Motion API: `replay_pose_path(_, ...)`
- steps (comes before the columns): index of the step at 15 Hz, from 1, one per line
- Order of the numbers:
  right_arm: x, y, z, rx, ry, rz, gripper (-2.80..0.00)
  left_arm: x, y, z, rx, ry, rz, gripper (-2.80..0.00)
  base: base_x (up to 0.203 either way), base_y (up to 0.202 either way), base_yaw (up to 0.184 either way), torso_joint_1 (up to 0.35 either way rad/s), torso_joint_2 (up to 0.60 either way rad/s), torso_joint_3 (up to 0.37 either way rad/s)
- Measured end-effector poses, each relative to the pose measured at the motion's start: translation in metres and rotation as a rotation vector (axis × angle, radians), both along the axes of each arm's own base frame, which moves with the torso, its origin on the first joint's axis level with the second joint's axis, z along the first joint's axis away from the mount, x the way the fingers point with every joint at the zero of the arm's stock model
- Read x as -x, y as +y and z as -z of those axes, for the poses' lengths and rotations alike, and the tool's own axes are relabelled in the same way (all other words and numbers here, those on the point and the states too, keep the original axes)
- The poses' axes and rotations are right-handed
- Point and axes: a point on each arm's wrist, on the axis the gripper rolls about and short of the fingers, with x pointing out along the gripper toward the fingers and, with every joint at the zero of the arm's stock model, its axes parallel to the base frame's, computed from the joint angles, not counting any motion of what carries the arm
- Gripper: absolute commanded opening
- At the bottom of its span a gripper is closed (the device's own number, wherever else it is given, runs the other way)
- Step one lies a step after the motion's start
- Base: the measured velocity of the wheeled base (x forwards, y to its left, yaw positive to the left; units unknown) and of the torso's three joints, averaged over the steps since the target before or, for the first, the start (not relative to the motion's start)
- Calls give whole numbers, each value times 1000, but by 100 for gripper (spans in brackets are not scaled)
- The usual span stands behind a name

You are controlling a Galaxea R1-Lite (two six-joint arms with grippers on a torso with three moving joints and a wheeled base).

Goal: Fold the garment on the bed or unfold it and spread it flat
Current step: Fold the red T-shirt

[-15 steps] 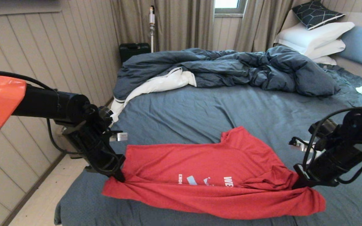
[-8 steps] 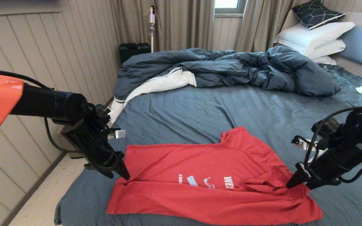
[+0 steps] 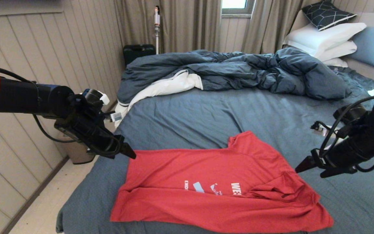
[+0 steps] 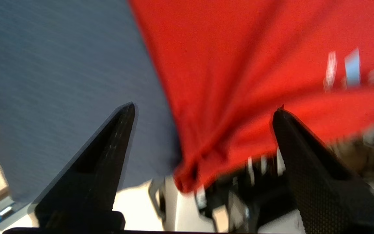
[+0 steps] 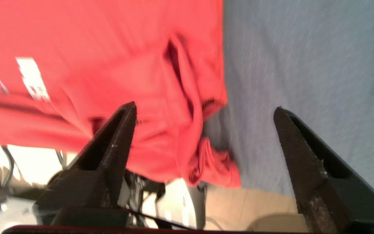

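The garment (image 3: pixel 213 172), a red T-shirt with white lettering, lies on the bed (image 3: pixel 206 113) near its front edge. Its near part is folded up over the lettering, and its right end is bunched. My left gripper (image 3: pixel 127 152) hangs open just above and left of the shirt's left corner. In the left wrist view its fingers (image 4: pixel 204 108) are wide apart over the red cloth (image 4: pixel 239 65) and hold nothing. My right gripper (image 3: pixel 310 170) is open and raised off the shirt's right end. Its fingers (image 5: pixel 205 106) straddle the red cloth's (image 5: pixel 93 65) edge and the sheet.
A rumpled dark blue duvet (image 3: pixel 239 71) lies across the far half of the bed. White pillows (image 3: pixel 323 39) and a dark cushion (image 3: pixel 326 13) are stacked at the far right. A panelled wall (image 3: pixel 44 48) and the floor (image 3: pixel 44 208) run along the left side.
Both grippers opened and let go of the shirt's corners, then rose and drew away outward. The freed corners dropped onto the sheet.
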Motion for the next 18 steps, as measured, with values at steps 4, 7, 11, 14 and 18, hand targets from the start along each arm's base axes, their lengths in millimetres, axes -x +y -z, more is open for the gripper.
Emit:
replay_pose_path(4,-11,-2,-12,12,-104,22,-280,-14,2,1,23,-80,-95,-280,0,0,0,0,0,0)
replay_pose_path(7,-19,-4,-12,11,-150,45,-280,-23,0,6,42,-111,-124,-280,0,0,0,0,0,0)
replay_pose_path(11,-34,-6,0,-2,-156,74,-280,-37,-3,25,50,-116,-139,-280,0,0,0,0,0,0)
replay_pose_path(14,-45,-6,3,-2,-175,72,0,-42,-3,37,17,-100,-173,0,0,0,0,0,0,0)
replay_pose_path(18,-60,2,6,1,-221,50,0,-49,-5,46,29,-108,-198,0,0,0,0,0,0,0)
